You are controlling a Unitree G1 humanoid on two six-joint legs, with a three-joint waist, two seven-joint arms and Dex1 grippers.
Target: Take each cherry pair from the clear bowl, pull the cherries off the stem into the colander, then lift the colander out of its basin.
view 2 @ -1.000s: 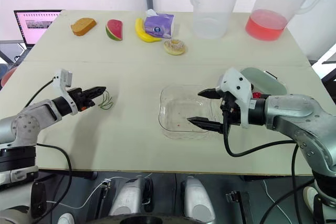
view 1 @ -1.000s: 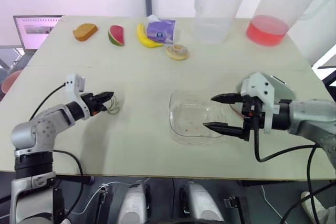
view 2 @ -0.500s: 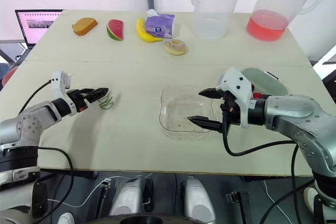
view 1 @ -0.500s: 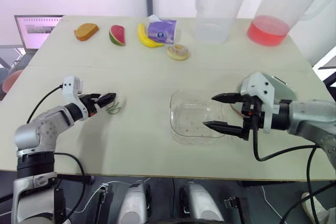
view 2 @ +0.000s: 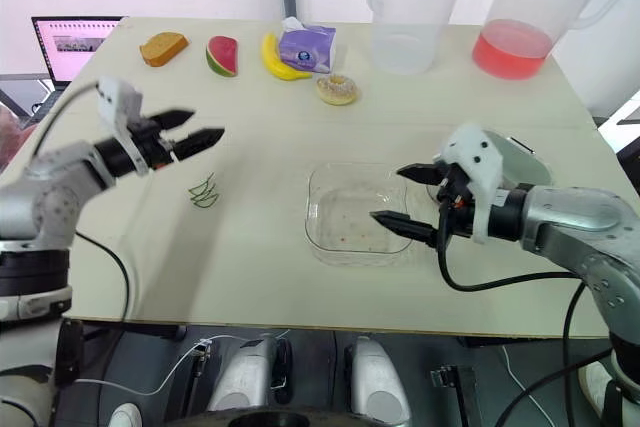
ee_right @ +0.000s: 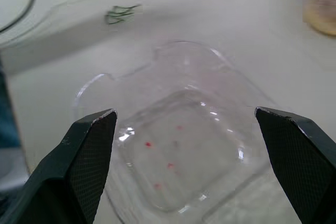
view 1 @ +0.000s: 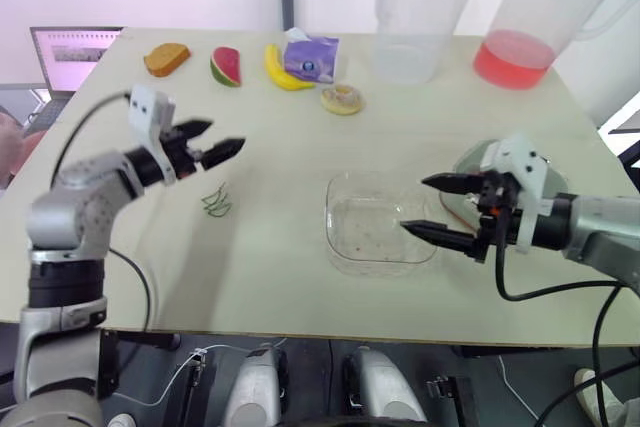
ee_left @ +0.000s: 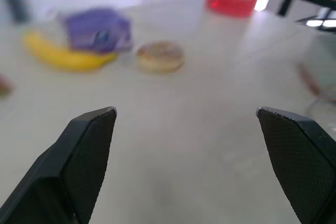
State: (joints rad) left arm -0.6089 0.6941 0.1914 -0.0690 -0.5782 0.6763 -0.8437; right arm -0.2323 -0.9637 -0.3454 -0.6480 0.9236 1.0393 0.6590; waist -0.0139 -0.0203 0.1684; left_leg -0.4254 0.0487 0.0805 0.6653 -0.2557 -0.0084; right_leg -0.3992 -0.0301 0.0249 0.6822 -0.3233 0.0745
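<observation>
The clear bowl point(view 1: 375, 232) sits mid-table and holds just a few red juice spots point(ee_right: 169, 165). Bare green stems point(view 1: 216, 202) lie loose on the table to its left. Up in the air above and left of the stems, my left gripper point(view 1: 222, 135) is open and holds nothing. At the bowl's right rim my right gripper point(view 1: 414, 205) is open too, one finger over the bowl, nothing between them. The pale green basin point(view 2: 522, 162) shows behind the right gripper, mostly hidden by it.
Along the far side lie bread point(view 1: 164, 60), a watermelon slice point(view 1: 224, 65), a banana point(view 1: 278, 69), a purple tissue pack point(view 1: 308, 55) and a donut point(view 1: 341, 99). A clear pitcher point(view 1: 418, 12) and a pitcher of red liquid point(view 1: 520, 22) stand far right. A laptop point(view 1: 65, 52) is at far left.
My left gripper opened, left the green stems on the table, and rose up and away from them. The right gripper stayed open and drew back slightly to the right.
</observation>
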